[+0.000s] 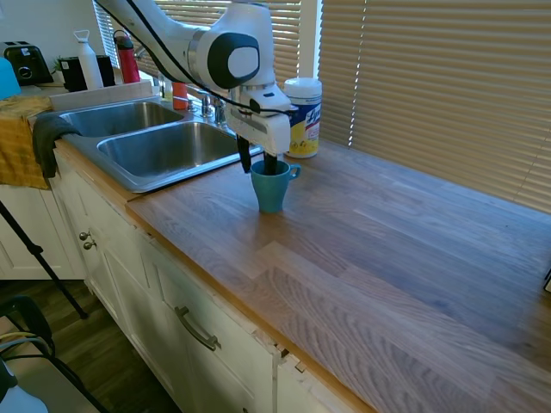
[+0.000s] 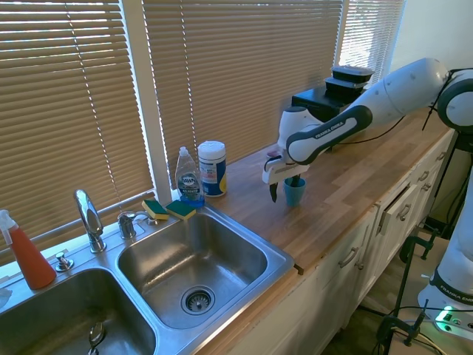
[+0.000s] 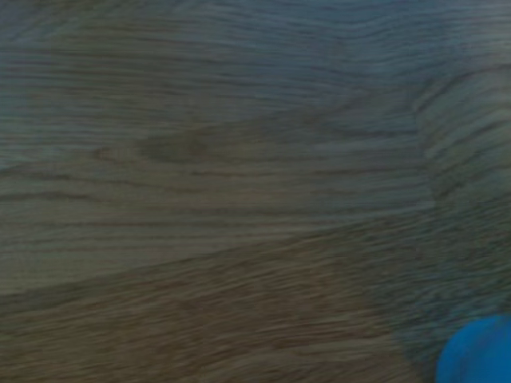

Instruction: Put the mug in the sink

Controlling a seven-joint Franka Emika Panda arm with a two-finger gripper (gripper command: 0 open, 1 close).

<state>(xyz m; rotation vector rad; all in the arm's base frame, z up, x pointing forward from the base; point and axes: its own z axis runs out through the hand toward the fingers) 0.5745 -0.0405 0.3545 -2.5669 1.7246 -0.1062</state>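
From my station I see the arm reaching out over the wooden countertop (image 1: 387,249), its forearm nearly level and its wrist turned straight down, so the gripper (image 1: 258,161) points vertically at the mug (image 1: 271,187). The mug stands upright on the countertop, just beside the sink (image 1: 164,151) on the counter side of its near basin rim, with its loop handle turned toward the white wipes canister (image 1: 303,116).

The jaws stand apart. One dark finger (image 1: 271,163) dips inside the mug's mouth, while the other finger (image 1: 244,158) hangs outside the mug on the side facing the sink, so the mug's wall lies between them. I cannot tell whether either finger touches the ceramic; the mug rests on the wood and is not lifted.

In the second exterior view the same pose reads from the opposite side: the gripper (image 2: 284,186) hangs over the mug (image 2: 294,191), and the outer finger comes down beside the mug toward the sink (image 2: 244,229). The wipes canister (image 2: 212,168) stands behind the sink's corner, next to a clear bottle of blue liquid (image 2: 188,177) and two sponges (image 2: 168,209) at the sink's back rim.

The wrist view is mostly blurred wood grain, with a blue patch of the mug (image 3: 479,351) at one corner.
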